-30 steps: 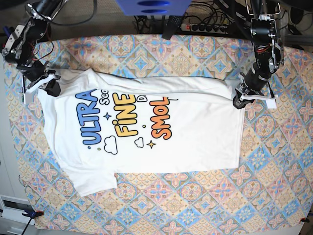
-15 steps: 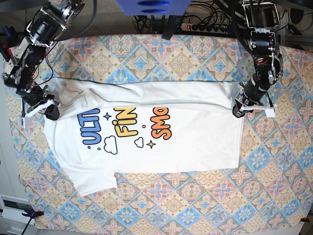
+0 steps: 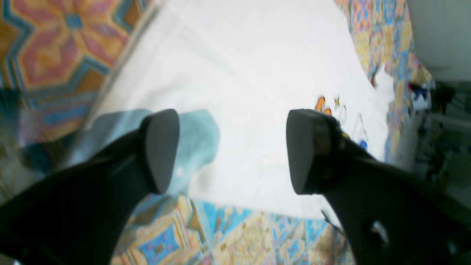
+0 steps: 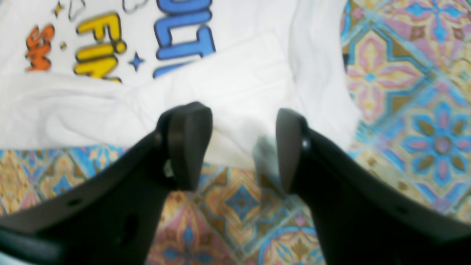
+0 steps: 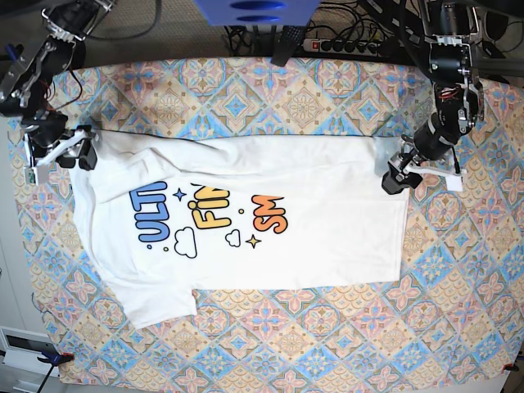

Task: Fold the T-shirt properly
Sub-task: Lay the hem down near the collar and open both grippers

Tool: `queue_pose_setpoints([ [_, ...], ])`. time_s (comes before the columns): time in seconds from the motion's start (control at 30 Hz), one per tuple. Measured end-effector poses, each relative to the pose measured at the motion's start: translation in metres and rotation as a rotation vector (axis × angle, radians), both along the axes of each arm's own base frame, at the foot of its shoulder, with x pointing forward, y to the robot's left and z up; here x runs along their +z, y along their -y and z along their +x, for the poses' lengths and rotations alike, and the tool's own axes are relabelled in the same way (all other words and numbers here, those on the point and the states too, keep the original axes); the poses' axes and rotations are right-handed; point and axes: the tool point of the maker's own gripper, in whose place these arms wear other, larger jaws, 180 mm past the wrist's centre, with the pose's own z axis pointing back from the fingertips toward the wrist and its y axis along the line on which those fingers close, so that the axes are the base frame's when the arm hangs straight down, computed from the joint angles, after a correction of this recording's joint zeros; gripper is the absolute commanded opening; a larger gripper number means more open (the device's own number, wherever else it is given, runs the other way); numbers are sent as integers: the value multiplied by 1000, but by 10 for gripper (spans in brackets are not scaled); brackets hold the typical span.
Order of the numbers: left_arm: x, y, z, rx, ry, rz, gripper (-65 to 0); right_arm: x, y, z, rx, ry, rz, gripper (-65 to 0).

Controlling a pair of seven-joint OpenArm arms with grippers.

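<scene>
White T-shirt (image 5: 270, 237) lay lengthwise left to right on the patterned worktop (image 5: 327, 344), far edge folded over.
Left tool (image 5: 396, 173) and right tool (image 5: 70, 151) hung wide, empty, at its far corners.

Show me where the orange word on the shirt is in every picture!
Base view: the orange word sits mid-shirt, right of the yellow word.
Left wrist view: only a small orange bit shows, far right, above the right-hand jaw.
Right wrist view: the orange letters are at the top left corner.
Shared landmark: the blue word shows in the base and right wrist views; left wrist shows only a blue speck.
</scene>
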Motion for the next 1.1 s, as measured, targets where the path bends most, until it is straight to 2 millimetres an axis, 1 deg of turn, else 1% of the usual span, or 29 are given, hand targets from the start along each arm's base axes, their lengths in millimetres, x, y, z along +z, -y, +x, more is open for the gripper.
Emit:
queue_pose_setpoints([
  [0.07, -4, -5, -17, 18, -21, 1, -181, 3, -1, -7, 9, 5, -12, -345],
  [0.13, -16, -12, -38, 29, -78, 27, -181, -4, -2, -18, 9, -21, -9, -345],
  [0.17, -22, -12, -47, 29, -106, 28, -181, -10, -2, -24, 8, -47, -8, -343],
  [0.2, -25, -10, -50, 30, -115, 20, -181, -15, -1, -29, 4, -69, -7, -341],
  [0.27, -24, -2, -48, 37, -99, -4, -181, -21, -1, -31, -2, -83, 11, -341],
  [0.33, -25, 5, -48, 28, -96, -18, -181, -24, 0, -28, -14, -81, 28, -340],
  [0.4, -26, 4, -47, 34, -97, -19, -181, -28, 0, -29, -22, -84, 42, -341],
  [0.5, -44, -3, -48, 71, -144, -32, -181, -40, 0, -36, -36, -116, 71, -343],
  [0.57, -48, -2, -40, 96, -128, -56, -181, -50, -1, -43, -45, -152, 86, -343],
  [0.6, -49, 0, -36, 100, -125, -68, -181, -53, -1, -44, -49, -157, 95, -343],
  [0.67, -50, 2, -35, 100, -125, -74, -181, -53, 0, -36, -54, -153, 99, -343],
  [0.73, -49, 5, -30, 97, -115, -87, -198, -45, -1, -17, -60, -94, 120, -341],
  [0.77, -49, 8, -30, 92, -116, -89, -226, -42, -2, -10, -65, -68, 140, -341],
  [0.8, -51, 9, -29, 89, -119, -90, -265, -44, -2, -8, -73, -64, 153, -340],
  [0.83, -52, 11, -26, 86, -122, -93, -324, -50, 0, -12, -87, -81, 164, -340],
  [0.87, -54, 14, -23, 81, -127, -96, -397, -58, 5, -21, -112, -109, 177, -340],
  [0.9, -55, 17, -24, 71, -134, -95, -476, -68, 10, -34, -145, -152, 181, -340],
  [0.97, -60, 24, -27, 56, -156, -106, -619, -82, 17, -54, -182, -213, 194, -340],
  [1.0, -62, 27, -30, 56, -162, -115, -650, -86, 17, -57, -186, -229, 195, -339],
  [1.03, -64, 27, -33, 58, -168, -118, -650, -86, 17, -54, -187, -225, 201, -339],
  [1.07, -64, 27, -35, 62, -171, -126, -650, -83, 16, -47, -186, -210, 204, -339],
  [1.1, -64, 27, -35, 58, -172, -123, -650, -77, 16, -34, -183, -178, 210, -339],
])
